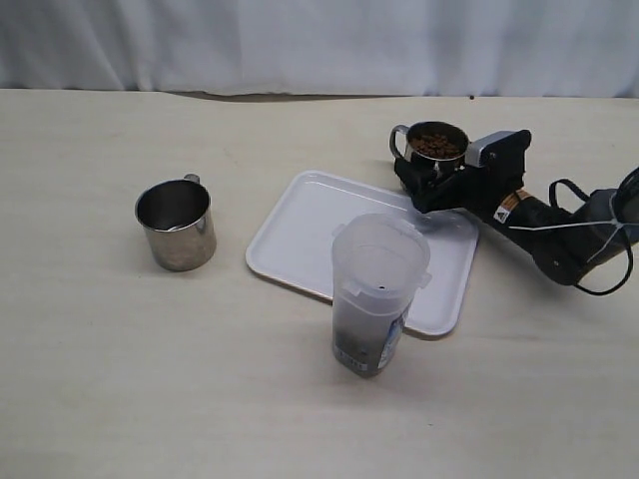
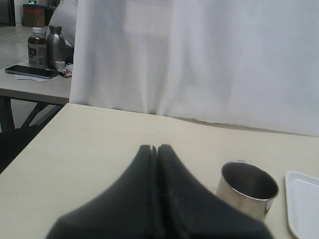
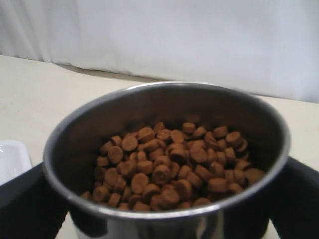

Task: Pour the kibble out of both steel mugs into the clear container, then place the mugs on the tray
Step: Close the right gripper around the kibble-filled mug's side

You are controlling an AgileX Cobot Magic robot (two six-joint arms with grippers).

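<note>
On your pale worktop (image 1: 100,379) you have an empty steel mug (image 1: 176,225) standing upright at the left. The white tray (image 1: 300,225) lies flat in the middle, and the clear container (image 1: 377,294) stands upright just before the tray's near edge.

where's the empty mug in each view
Exterior: the empty mug stands left of the tray.
Left wrist: the mug sits just past the shut left hand, beside the tray's corner.
Right wrist: not in it; the full mug fills that view.
Shared landmark: the white tray, whose corner also shows at the right wrist view's edge.
</note>
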